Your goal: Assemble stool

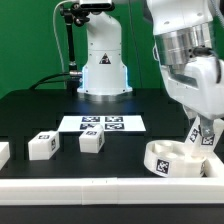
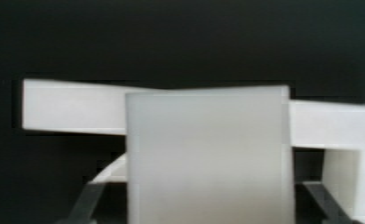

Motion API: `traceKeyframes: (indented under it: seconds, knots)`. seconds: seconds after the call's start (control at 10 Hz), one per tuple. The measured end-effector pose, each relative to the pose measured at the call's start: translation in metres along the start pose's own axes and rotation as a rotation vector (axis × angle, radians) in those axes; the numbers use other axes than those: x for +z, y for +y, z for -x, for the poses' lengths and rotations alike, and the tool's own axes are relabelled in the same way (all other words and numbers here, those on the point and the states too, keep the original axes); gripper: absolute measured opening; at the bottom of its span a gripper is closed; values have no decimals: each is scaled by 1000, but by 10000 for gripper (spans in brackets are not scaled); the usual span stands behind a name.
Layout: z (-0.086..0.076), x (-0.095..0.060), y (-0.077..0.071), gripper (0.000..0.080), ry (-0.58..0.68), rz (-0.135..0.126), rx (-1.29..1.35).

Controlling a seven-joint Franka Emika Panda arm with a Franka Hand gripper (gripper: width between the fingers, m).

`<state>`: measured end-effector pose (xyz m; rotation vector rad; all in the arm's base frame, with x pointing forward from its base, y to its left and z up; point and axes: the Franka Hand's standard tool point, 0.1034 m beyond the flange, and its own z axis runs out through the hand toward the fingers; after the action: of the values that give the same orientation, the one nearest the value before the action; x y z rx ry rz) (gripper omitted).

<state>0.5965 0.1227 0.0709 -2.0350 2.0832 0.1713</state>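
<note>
End effector: clamped on one leg, fingers on its two sides.
Held leg: looks tilted, hanging just over the far rim of the seat, exterior view's right. Touching the seat or not: can't tell.
Seat: flat on bench, near the front edge.
Spare legs: three in a row, nearest, exterior view's left, well apart from seat.
Risk 1: if you come down w/ the leg tilted, it may bind or shove the seat. Nothing seen holding the seat down.
Risk 2: the leg fills your wrist view, so alignment is near blind. Go by the exterior view.
Risk 3: smooth plastic, so the leg may twist in the fingers under push.
</note>
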Motion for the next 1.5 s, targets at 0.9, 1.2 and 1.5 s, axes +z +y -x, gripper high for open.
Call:
traceKeyframes:
  seconds: [0.9, 1.2, 1.5]
  knots:
    - [-8, 2, 0, 340, -49, -93, 632]
    - [-7, 2, 1, 525, -52, -91, 591]
    - [-16, -29, -8, 641, -64, -118, 364]
